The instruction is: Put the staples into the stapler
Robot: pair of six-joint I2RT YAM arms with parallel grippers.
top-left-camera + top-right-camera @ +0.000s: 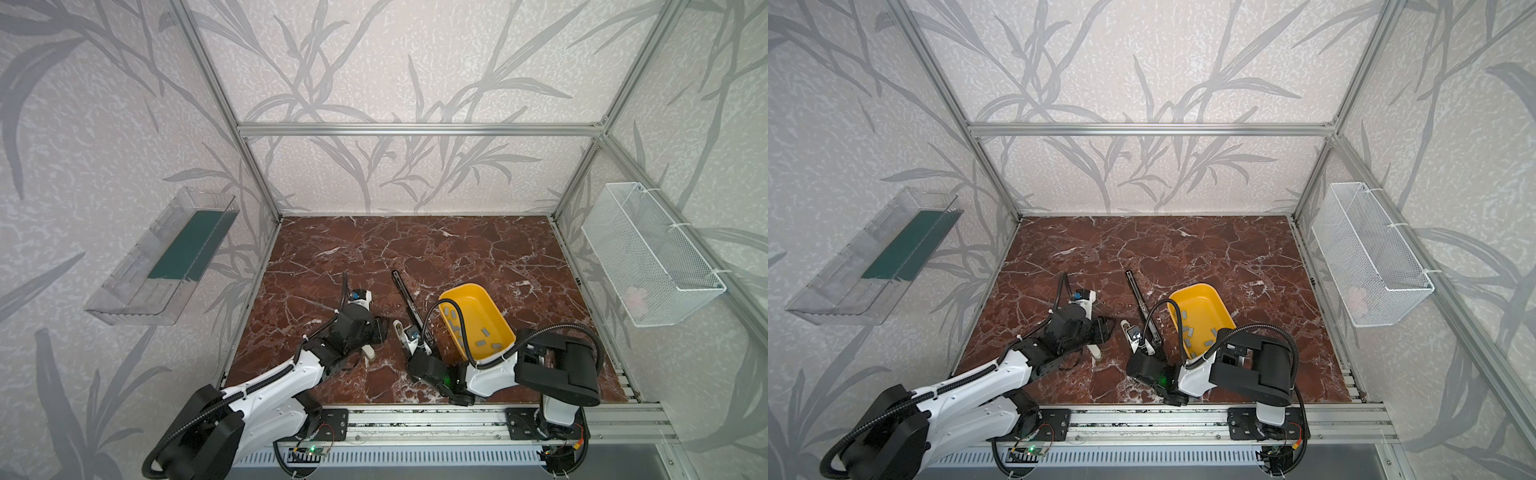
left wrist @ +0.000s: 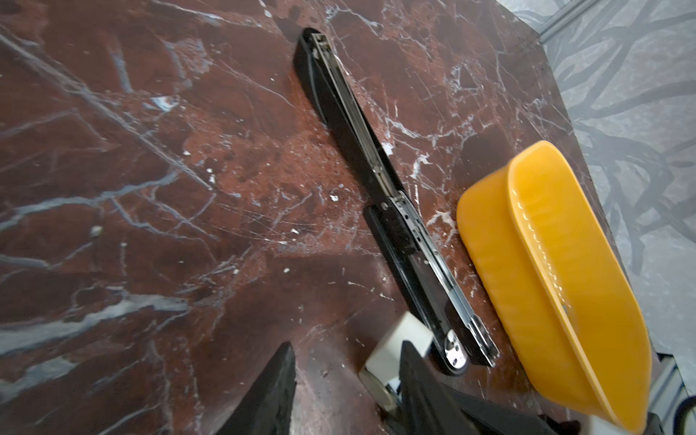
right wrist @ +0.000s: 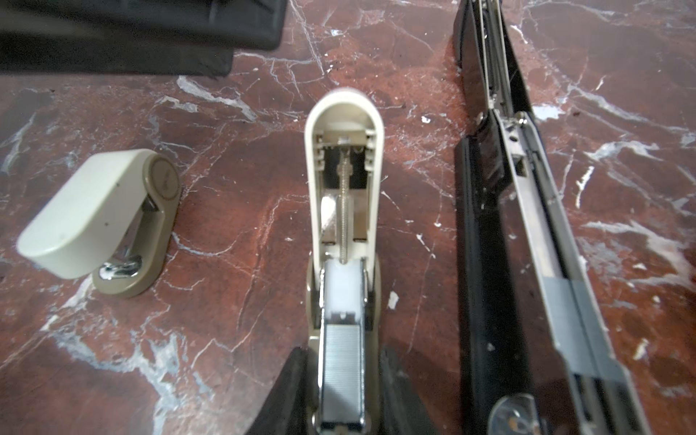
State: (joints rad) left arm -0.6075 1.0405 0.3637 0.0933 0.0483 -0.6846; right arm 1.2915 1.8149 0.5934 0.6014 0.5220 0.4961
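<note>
**Strip is in, lid not down yet**

Mostly done, by my read: one staple strip (image 3: pixel 342 361) sits in the magazine of the open cream stapler (image 1: pixel 399 330), lower centre in both top views. What's left is folding the lid down.

Right gripper (image 3: pixel 344 399) jaws pinch that stapler's base from both sides. Left gripper (image 2: pixel 346 344) jaws are apart with nothing between them, just beside the lid end.

Count:
- Three staplers: the open cream one, a closed cream stapler (image 1: pixel 368 353) to its left, and a long black stapler (image 1: pixel 405 293) opened flat to its right.
- One yellow bin (image 1: pixel 473 305), lower right of centre, with roughly eight loose strips (image 1: pixel 482 343) showing. A cable hides some.

Everything is on the tabletop (image 1: pixel 415 249).
</note>
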